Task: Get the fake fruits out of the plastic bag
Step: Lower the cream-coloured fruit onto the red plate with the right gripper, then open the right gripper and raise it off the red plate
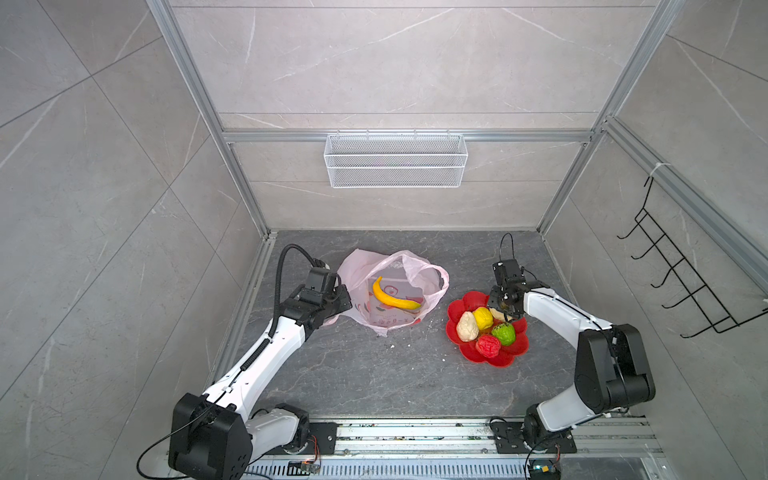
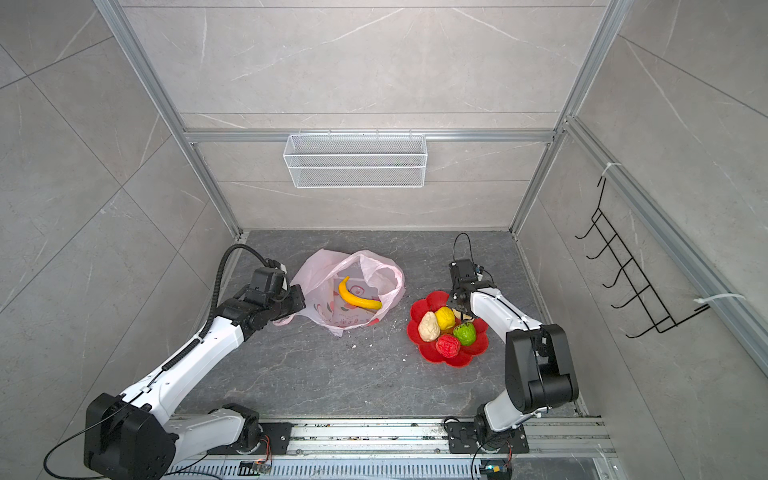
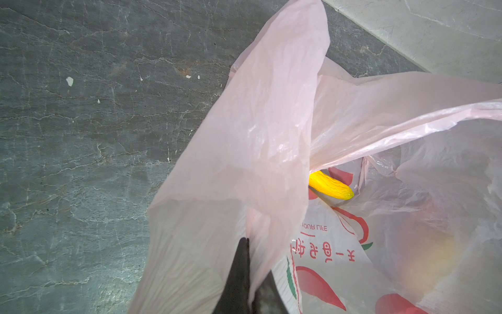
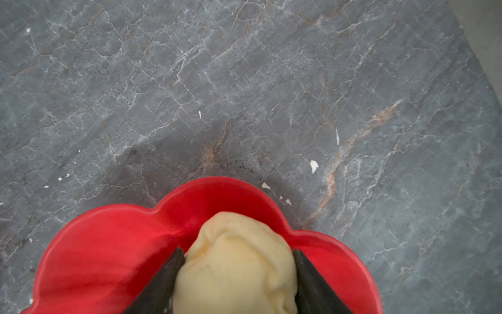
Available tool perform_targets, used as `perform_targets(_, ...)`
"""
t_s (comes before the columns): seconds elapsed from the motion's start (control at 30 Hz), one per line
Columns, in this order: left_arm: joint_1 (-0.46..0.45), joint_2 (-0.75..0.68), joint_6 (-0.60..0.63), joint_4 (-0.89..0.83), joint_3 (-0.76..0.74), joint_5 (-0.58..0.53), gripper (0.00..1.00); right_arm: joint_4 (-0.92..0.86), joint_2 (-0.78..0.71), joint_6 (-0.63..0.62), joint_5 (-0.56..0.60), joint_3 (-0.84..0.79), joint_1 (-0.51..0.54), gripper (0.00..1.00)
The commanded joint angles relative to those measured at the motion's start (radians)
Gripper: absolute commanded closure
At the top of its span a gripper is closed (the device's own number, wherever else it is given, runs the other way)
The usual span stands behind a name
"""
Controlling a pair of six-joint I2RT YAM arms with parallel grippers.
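Observation:
The pale-pink plastic bag (image 1: 361,266) (image 2: 316,270) lies open at the back left of the dark table. A long yellow banana (image 1: 395,299) (image 2: 358,300) (image 3: 330,186) lies inside it. My left gripper (image 1: 345,305) (image 3: 254,258) is shut on the bag's near-left edge and holds the film up. My right gripper (image 1: 505,313) (image 4: 238,251) is shut on a beige lump (image 4: 233,271) just over the red flower-shaped dish (image 1: 469,297) (image 4: 108,244). In that dish lie another beige lump (image 1: 467,327), a yellow bumpy ball (image 1: 483,318), a green ball (image 1: 504,333) and a red ball (image 1: 488,345).
A white wire basket (image 1: 395,160) hangs on the back wall. A black hook rack (image 1: 681,274) hangs on the right wall. Small white crumbs (image 1: 405,345) dot the table between bag and dish. Aluminium frame posts line the table's sides.

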Motion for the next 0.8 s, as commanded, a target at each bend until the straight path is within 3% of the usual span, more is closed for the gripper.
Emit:
perform_targets(0.0,0.005,-0.019,-0.009,0.001,0.018,0.010,1.00,-0.007,0.000,0.016,0.012,-0.007,-0.002,0.53)
perform_targets(0.33,0.005,-0.022,-0.007,0.005,0.014,0.013,1.00,-0.034,-0.018,0.015,0.024,0.000,-0.002,0.33)
perform_targets(0.77,0.005,-0.022,-0.007,0.016,0.005,0.013,1.00,-0.097,-0.083,-0.026,0.002,0.076,0.002,0.22)
